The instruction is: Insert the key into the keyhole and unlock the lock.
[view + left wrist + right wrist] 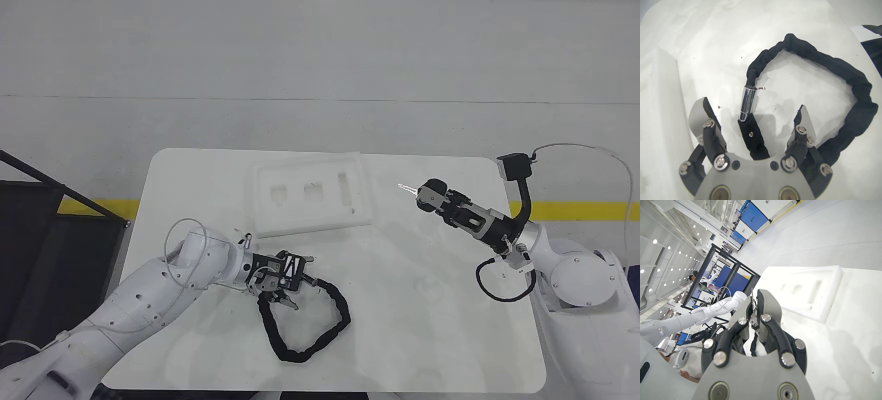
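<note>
Straddling the chrome end of the chain lock on the table, left gripper gapes wide. Right gripper is clamped on the key, above the table's right side, well apart.

**Left gripper wide, right gripper clamped**

In the top view the left arm extends in from 7 o'clock with its elbow bent. Its wrist is turned so the left gripper points toward 3 o'clock. Its fingers are spread wide on either side of the lock. The right arm extends in from 4 o'clock toward 10 o'clock, with the right gripper pinched tight on the key.
</note>
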### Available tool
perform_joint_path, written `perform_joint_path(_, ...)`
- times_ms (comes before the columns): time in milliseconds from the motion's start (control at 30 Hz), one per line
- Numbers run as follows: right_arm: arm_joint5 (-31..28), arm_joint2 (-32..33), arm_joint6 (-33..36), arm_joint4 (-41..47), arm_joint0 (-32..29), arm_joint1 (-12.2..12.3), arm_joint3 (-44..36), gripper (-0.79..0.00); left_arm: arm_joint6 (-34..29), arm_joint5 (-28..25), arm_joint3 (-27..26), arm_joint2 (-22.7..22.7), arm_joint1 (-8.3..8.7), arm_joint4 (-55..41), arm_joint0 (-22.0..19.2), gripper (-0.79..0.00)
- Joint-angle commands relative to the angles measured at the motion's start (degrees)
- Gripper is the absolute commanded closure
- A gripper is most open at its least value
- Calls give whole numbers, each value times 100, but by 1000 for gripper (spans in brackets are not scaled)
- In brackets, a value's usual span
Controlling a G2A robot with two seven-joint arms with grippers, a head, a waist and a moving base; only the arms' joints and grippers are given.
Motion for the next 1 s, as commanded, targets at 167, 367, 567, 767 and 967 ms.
perform_joint_path(167, 0, 0, 0, 0, 0, 0, 0, 0, -33, 76, 74, -68, -19, 11, 48, -526)
perform_joint_path(367, 0, 0, 0, 0, 0, 0, 0, 0, -143, 97, 109, -120, -51, -27, 61, -520)
perform_joint_path(567, 0, 0, 0, 0, 0, 0, 0, 0, -233, 83, 67, -110, -102, 38, 32, -428)
perform_joint_path(767, 0, 0, 0, 0, 0, 0, 0, 0, -335, 30, 96, -53, -166, 135, -7, -342)
perform_joint_path(967, 0, 0, 0, 0, 0, 0, 0, 0, -365, -24, 148, -54, -214, 120, -30, 0)
